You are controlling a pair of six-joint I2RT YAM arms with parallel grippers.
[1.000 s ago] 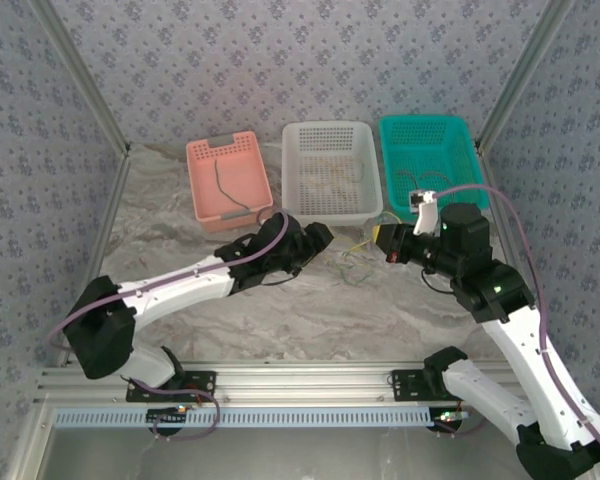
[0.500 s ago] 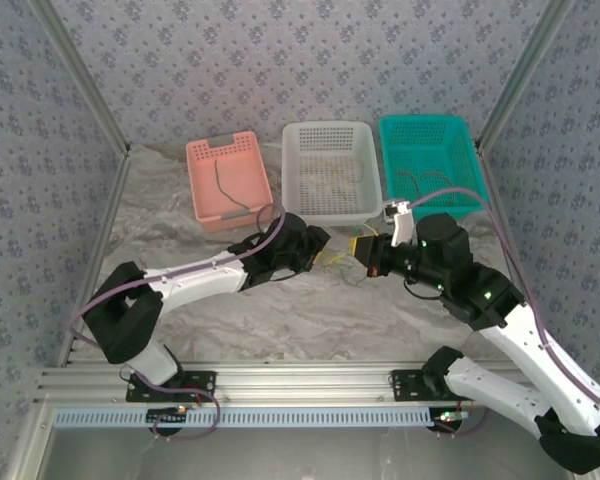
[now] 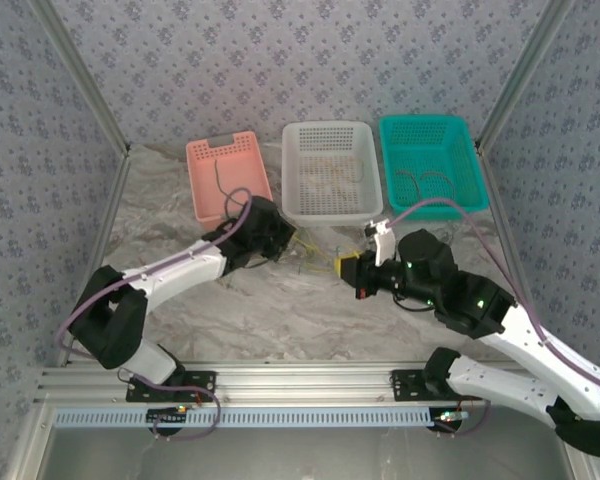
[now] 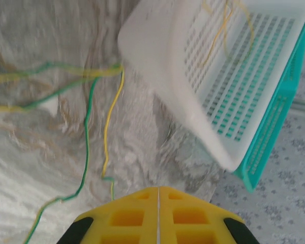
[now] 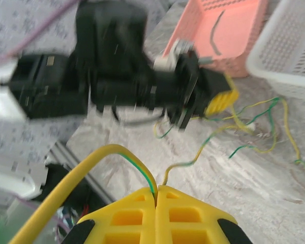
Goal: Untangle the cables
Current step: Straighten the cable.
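Both arms have been shifting leftward. We are clenching the yellow-fingered right gripper (image 5: 156,189) on a yellow-green strand, with the left gripper (image 4: 157,189) pinched shut nearby, probably to pull apart the thin yellow and green cables (image 4: 87,137). These are looping loosely mid-way across the marbled table (image 3: 280,320), just before the white perforated plastic basket (image 3: 328,127).

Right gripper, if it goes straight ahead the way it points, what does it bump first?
Likely the left arm's black wrist, straight ahead of the right gripper holding a cable; depth is unclear.
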